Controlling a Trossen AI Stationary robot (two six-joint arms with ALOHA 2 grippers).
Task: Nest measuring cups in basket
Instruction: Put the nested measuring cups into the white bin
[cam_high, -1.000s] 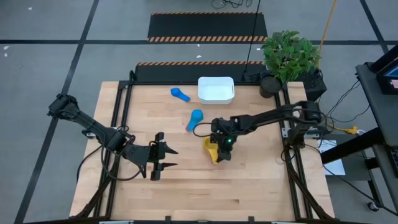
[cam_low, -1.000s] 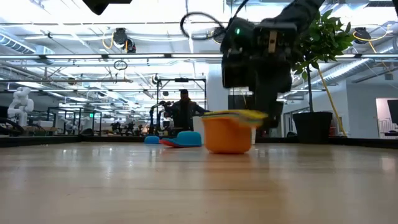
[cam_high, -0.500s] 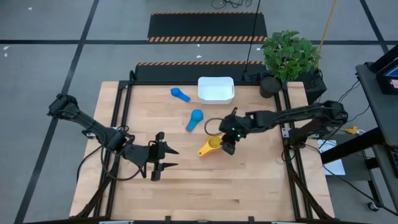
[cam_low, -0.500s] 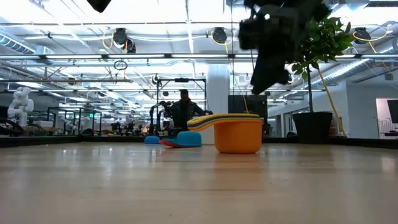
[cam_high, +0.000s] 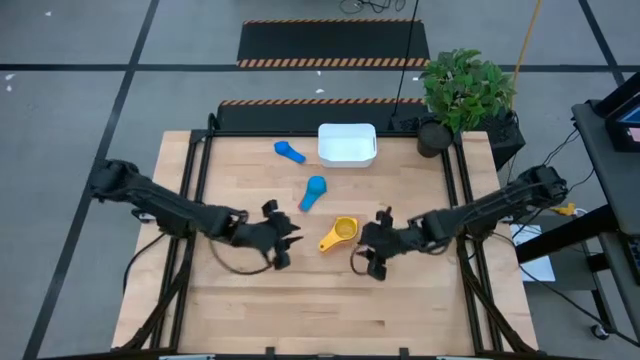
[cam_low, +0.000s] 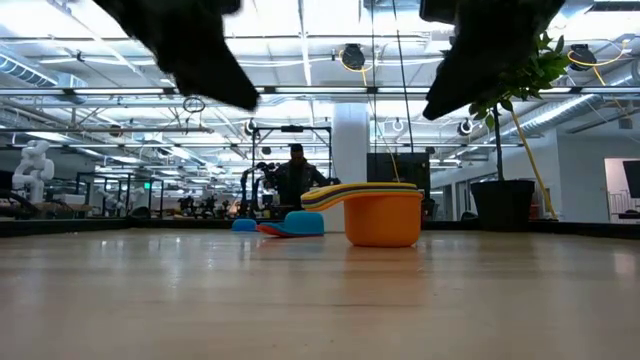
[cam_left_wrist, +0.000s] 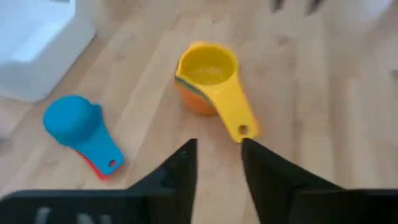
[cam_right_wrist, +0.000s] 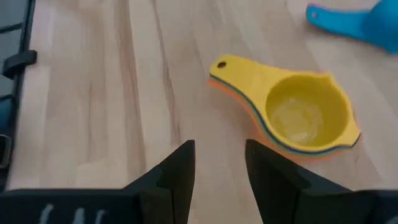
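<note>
A nested stack of measuring cups (cam_high: 341, 233), yellow on top and orange at the bottom, stands upright on the table, its handle pointing toward the left near corner (cam_left_wrist: 208, 78) (cam_right_wrist: 301, 118) (cam_low: 381, 216). A light blue cup (cam_high: 314, 190) lies upside down over a red one (cam_left_wrist: 79, 126). A dark blue cup (cam_high: 290, 151) lies by the white basket (cam_high: 347, 144). My left gripper (cam_high: 282, 236) is open, left of the stack (cam_left_wrist: 217, 163). My right gripper (cam_high: 376, 252) is open, right of and nearer than the stack (cam_right_wrist: 219, 165). Neither touches anything.
A potted plant (cam_high: 462, 95) stands at the table's far right corner in a black pot. The basket sits at the far edge, in the middle. Bare wood lies along the near edge (cam_high: 330, 320). A person (cam_low: 293, 180) shows far off in the room.
My right gripper has come off the cup stack, risen and turned in place. The stack has shifted a little and turned, its handle now toward the left near corner. My left gripper has moved right, toward the stack.
</note>
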